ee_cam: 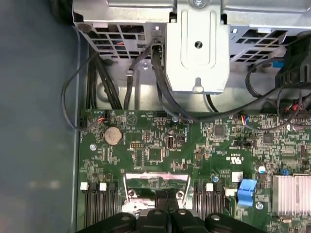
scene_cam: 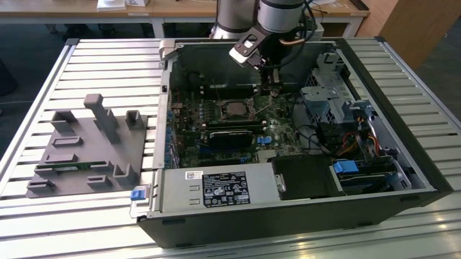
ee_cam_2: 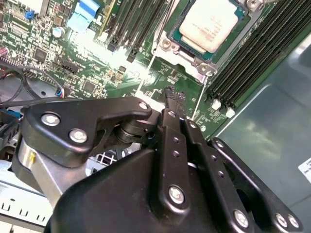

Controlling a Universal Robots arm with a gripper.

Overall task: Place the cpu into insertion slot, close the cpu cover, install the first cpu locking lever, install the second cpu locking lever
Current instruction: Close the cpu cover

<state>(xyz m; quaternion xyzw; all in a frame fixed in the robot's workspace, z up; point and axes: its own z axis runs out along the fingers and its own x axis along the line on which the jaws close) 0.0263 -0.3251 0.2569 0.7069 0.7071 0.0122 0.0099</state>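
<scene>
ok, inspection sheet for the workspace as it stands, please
Surface: slatted metal table carrying an open computer case.
Job's things: cpu sits in its socket; cpu cover stands open beside it; a thin locking lever runs beside the socket, latching unclear.
Clutter: grey fixture tray at the exterior view's left of the case.
Grippers: gripper shut, tip close to the board beside the socket.
Cables: black cables at the board's edge, apart from the gripper.
Surroundings: wooden desk behind the table.

A wooden desk [scene_cam: 180,8] and a brown cupboard [scene_cam: 418,27] are seen behind a grey table [scene_cam: 108,65] made of strips.
</scene>
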